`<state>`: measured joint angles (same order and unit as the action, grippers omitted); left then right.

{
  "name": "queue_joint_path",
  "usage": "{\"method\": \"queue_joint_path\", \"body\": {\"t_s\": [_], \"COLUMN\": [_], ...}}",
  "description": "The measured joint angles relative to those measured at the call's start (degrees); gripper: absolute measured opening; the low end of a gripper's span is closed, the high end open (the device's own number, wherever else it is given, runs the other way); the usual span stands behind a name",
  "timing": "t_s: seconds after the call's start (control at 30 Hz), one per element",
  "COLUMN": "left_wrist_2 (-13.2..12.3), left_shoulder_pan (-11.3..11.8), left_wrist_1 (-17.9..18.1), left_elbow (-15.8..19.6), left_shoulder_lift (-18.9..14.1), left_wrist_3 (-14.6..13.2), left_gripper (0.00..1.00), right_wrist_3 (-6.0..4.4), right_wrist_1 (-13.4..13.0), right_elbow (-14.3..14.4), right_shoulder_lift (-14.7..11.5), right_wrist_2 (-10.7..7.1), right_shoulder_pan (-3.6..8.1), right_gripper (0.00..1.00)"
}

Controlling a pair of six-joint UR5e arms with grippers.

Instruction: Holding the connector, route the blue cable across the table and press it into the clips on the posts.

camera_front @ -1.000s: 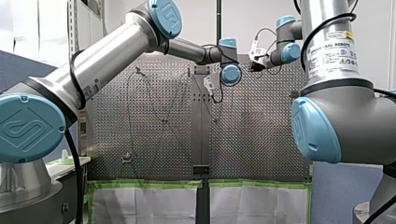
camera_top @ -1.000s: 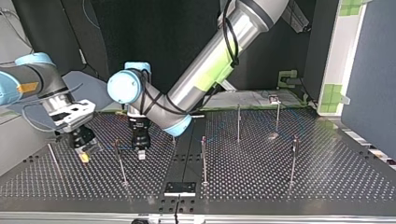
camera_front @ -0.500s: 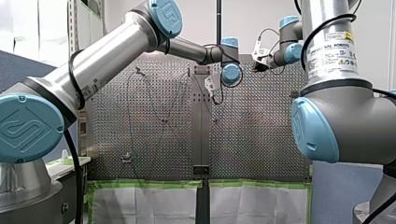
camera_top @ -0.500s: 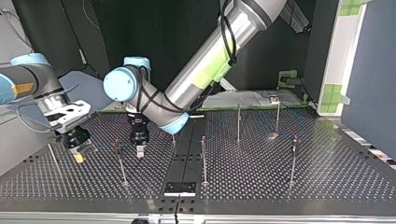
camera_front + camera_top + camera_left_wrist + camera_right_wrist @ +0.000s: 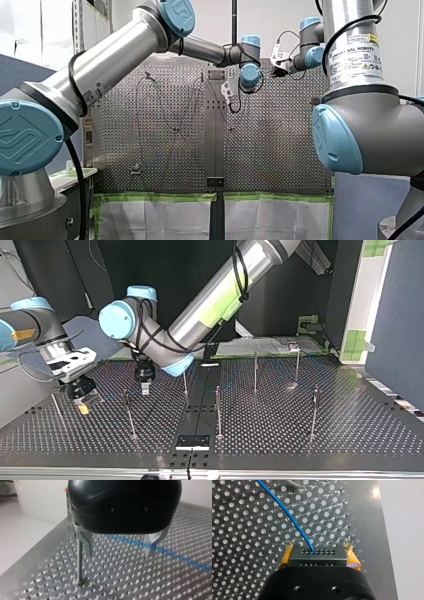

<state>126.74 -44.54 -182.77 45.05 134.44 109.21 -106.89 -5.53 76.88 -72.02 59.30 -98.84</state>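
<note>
right pincer (image 5: pixel 318 548): clenched on the connector (image 5: pixel 318 556), with a yellow pad pressed to each short side and the block held low over the surface (image 5: pixel 242 532).
connector, place: close to the surface's edge at the top view's left.
blue cable (image 5: pixel 287 512): it left the connector's front face and ran off across the perforated plate. In the left wrist view it lay flat on the surface just past the left fingers.
left pincer (image 5: pixel 117 548): released, with its metal fingers spread and nothing between them. It hung above the surface with one post (image 5: pixel 79 562) just beside a finger.
handling, cable: thin and light, and it looked limp, so it would likely sag or snake unless kept taut. Pressing it home probably called for a grip close beside each clip.
handling, connector: a small rigid block, and probably the one firm place to hold — by its flat sides, as here.
counts: one blue cable, one connector and two pincers. Seven posts showed in the top view, the one nearest the surface's left edge there only faintly.
clips: too small to count.
</note>
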Motion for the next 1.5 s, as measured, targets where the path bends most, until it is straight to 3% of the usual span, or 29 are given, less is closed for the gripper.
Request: {"method": "queue_joint_path", "body": {"t_s": [0.33,0.6,1.0,1.23,1.5], "left_wrist_2": [-3.6,-4.03,-0.13,1.05,1.1], "left_shoulder_pan": [-0.19,0.17,0.28,-0.93,-1.02], "left_wrist_1": [2.87,6.46,12.76,15.94,19.8], "left_elbow": [5.05,8.67,14.98,18.15,22.02], "left_shoulder_lift": [-5.04,-8.66,-14.95,-18.12,-21.99], "left_wrist_3": [0.24,0.07,-0.38,-1.23,1.76], "left_gripper": [1.0,1.0,1.0,1.0,1.0], "right_wrist_3": [0.09,0.09,0.09,0.09,0.47], "right_wrist_1": [0.07,0.07,0.07,0.07,0.13], "right_elbow": [0.02,0.02,0.05,0.07,0.14], "right_shoulder_lift": [0.02,0.05,0.07,0.07,0.07], "right_wrist_2": [-0.03,-0.03,0.04,0.04,0.04], "right_shoulder_pan": [-0.01,-0.02,-0.43,-0.57,-1.0], "right_gripper": [0.0,0.0,0.0,0.0,0.0]}}
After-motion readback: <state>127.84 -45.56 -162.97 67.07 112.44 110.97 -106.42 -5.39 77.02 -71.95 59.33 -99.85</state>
